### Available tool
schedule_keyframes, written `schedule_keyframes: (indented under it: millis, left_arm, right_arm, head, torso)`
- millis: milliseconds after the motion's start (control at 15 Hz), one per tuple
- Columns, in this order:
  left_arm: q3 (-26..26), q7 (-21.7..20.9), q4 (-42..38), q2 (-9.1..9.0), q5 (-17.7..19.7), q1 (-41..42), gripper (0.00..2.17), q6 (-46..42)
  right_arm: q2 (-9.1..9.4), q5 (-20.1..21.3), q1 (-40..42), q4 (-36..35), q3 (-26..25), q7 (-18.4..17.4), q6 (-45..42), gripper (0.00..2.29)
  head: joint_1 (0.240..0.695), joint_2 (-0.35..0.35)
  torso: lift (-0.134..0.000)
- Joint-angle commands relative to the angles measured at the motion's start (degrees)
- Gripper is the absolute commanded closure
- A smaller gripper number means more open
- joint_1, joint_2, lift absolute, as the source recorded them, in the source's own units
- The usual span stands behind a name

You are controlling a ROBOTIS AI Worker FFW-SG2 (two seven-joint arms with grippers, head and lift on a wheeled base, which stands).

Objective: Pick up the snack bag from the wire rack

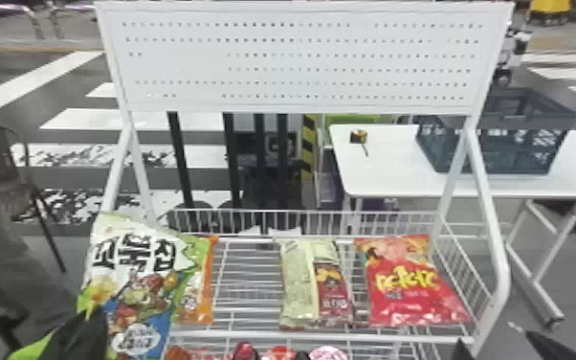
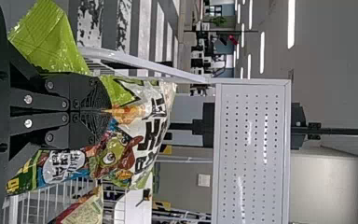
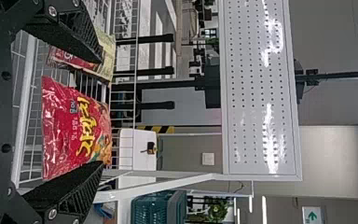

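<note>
From above and behind my left gripper [image 1: 83,332] and right gripper [image 1: 487,333], my head camera looks forward and down. Each wrist camera peers ahead from close behind; all share the white panel [image 1: 296,62] beyond.

At left you have the snack bag [image 1: 134,287]: white, green and blue, bold black lettering. Beside it, an orange packet [image 1: 205,287]. Your middle packet [image 1: 296,282] is pale yellow-green and dark red; your right-hand bag [image 1: 411,301], red, yellow lettering. Wire rack [image 1: 301,336] white, its far panel [image 1: 301,62] white, dotted in rows. Far left, dark grey floor [image 1: 19,72], white stripes.
</note>
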Motion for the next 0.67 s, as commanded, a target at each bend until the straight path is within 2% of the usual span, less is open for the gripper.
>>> schedule_keyframes:
  millis: [0,467,600]
  left_arm:
    - [0.0,0.0,0.0,0.01,0.0,0.0,1.54,0.0]
    - [0.1,0.1,0.0,0.01,-0.1,0.1,1.54,0.0]
    - [-0.1,0.1,0.0,-0.08,-0.1,0.1,1.54,-0.2]
  right_arm:
    - [0.05,0.0,0.0,0.0,0.0,0.0,0.0,0.13]
    - [0.05,0.0,-0.5,0.8,0.1,0.1,0.2,0.13]
    - [0.05,0.5,-6.2,5.1,0.1,-0.1,4.0,0.13]
  head:
    - [0.499,0.000]
    - [0.499,0.000]
    - [0.499,0.000]
  torso:
    - [0.000]
    - [0.000]
    - [0.000]
